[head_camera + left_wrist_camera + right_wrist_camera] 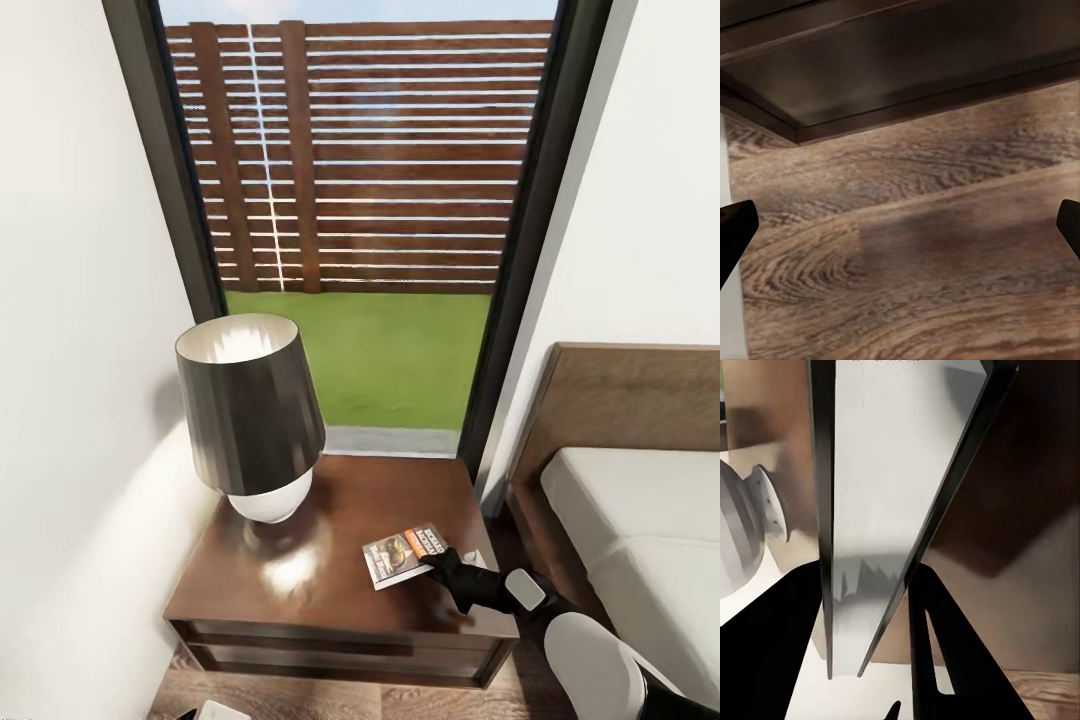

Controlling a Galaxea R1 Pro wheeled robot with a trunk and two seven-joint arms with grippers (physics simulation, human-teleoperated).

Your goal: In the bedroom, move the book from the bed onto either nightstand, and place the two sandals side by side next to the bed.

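The book [402, 556], a thin paperback with an orange band on its cover, hangs low over the right front part of the nightstand [300, 590]. My right gripper [437, 568] is shut on its near edge. In the right wrist view the book [870, 510] stands edge-on between the black fingers [937, 645]. I cannot tell whether it touches the glossy top. My left gripper [901, 229] is open, low over the wood floor [915, 285] in front of the nightstand's base [907, 67]. The bed [640, 520] lies to the right. The sandals are out of view.
A table lamp [252, 410] with a dark shade and white base stands on the nightstand's left rear half. A tall dark-framed window [360, 230] is behind it, with white walls on both sides. The brown headboard [620, 395] rises close to the nightstand's right.
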